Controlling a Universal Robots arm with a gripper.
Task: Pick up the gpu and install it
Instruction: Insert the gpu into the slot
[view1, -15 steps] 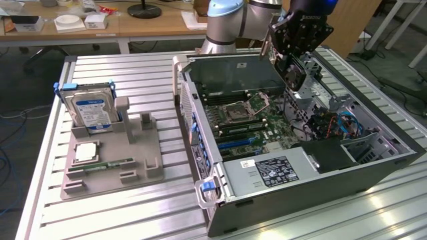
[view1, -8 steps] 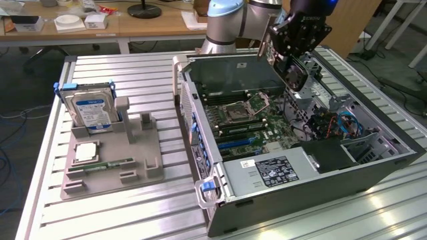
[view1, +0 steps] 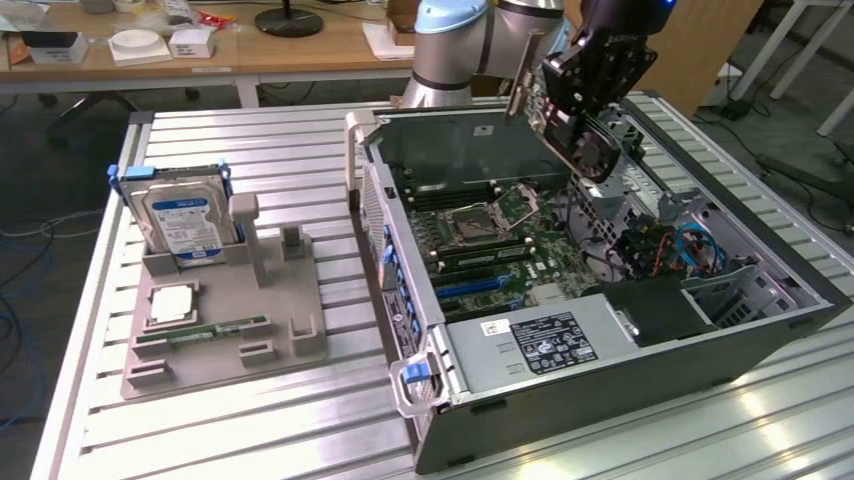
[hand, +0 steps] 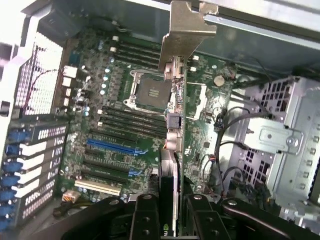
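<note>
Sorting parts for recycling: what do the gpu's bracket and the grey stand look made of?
The bracket is a thin bent sheet with dull silver sheen, likely bare steel. The stand is uniform matte grey with blocky slots, probably plastic.

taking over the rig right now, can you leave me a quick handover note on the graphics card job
Gripper: shut on the graphics card, gripping one end; the card's metal bracket is at the far end from the wrist.
Where: the card hangs in the air over the motherboard of the open computer case. The hard drive and memory stick sit on the grey stand at the exterior view's left.
Done: card picked up and held over the case.
Left: card not yet seated in any slot; the blue slot is bare.
</note>
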